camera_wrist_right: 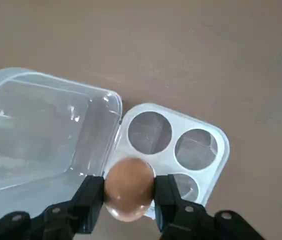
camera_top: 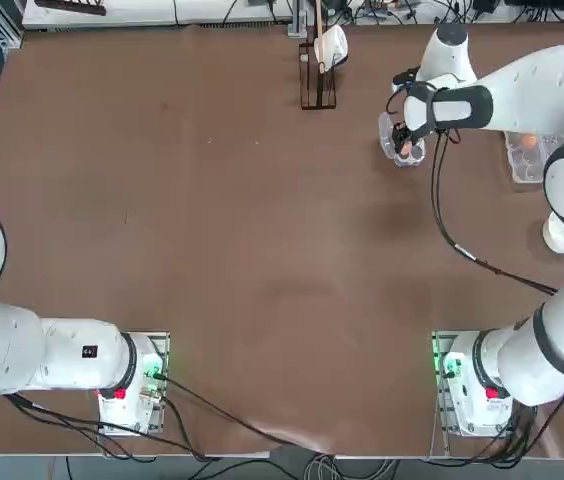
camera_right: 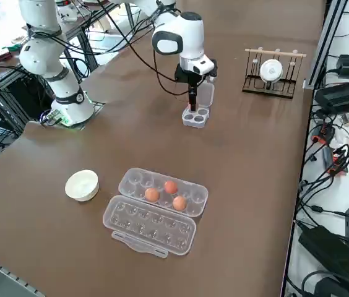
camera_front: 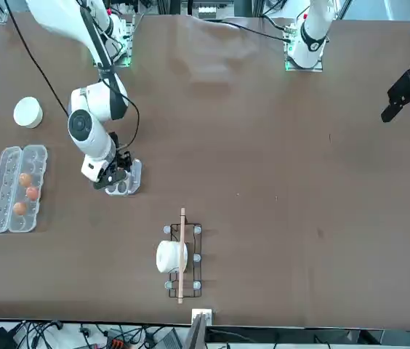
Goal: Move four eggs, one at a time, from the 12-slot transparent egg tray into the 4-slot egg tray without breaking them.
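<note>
Holding one egg over the 4-slot egg tray, right gripper closed on it from both sides.
Brown table: carries every item. 12-slot transparent egg tray: lies open near the table's right edge, three eggs in its cups, well apart from the small tray. White bowl: beside the long carton. Small rack: at the far edge, holding a white round object. 4-slot egg tray: lid open flat, three cups visible and empty, the fourth hidden behind the gripped egg.
</note>
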